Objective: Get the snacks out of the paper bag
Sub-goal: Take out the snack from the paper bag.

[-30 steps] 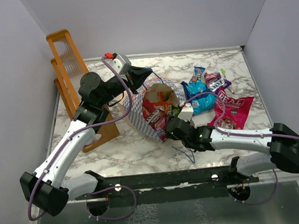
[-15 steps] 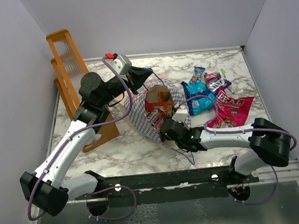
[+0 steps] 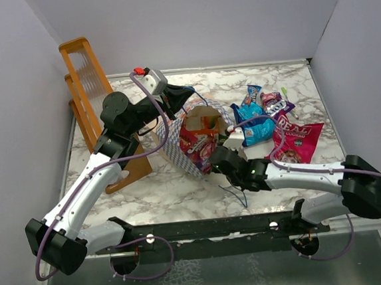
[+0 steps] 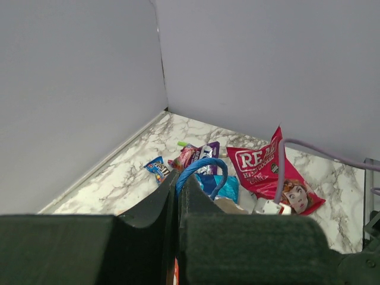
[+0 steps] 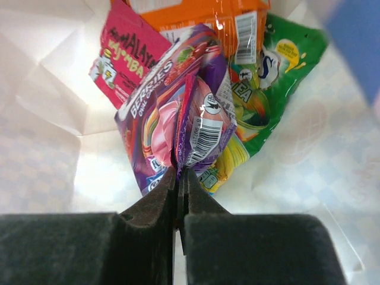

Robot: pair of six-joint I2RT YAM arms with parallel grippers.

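Note:
The checkered paper bag point(image 3: 173, 146) lies on its side, mouth toward the right arm. My left gripper point(image 3: 188, 95) point(image 4: 177, 178) is shut on its blue cord handle point(image 4: 205, 167), holding the top edge up. My right gripper point(image 3: 213, 158) point(image 5: 180, 172) is at the mouth, shut on the lower edge of a purple berry packet point(image 5: 178, 113). Behind that packet, against the cream inside point(image 5: 47, 148), lie a pink packet point(image 5: 127, 59), an orange bag point(image 5: 196, 12) and a green-yellow bag point(image 5: 267, 83). Outside the bag lie the pink-red REAL pouch point(image 3: 298, 140) point(image 4: 261, 172) and a blue packet point(image 3: 256, 129).
An orange wooden rack point(image 3: 88, 78) stands at the back left, beside the left arm. Small blue point(image 3: 253, 93) and purple point(image 3: 277, 105) packets lie behind the blue packet. A loose blue cord point(image 3: 238, 195) trails on the marble table under the right arm. Walls close three sides.
My right gripper reached into the bag's mouth and its jaws went from open to shut on the purple packet. The left gripper held the handle without moving.

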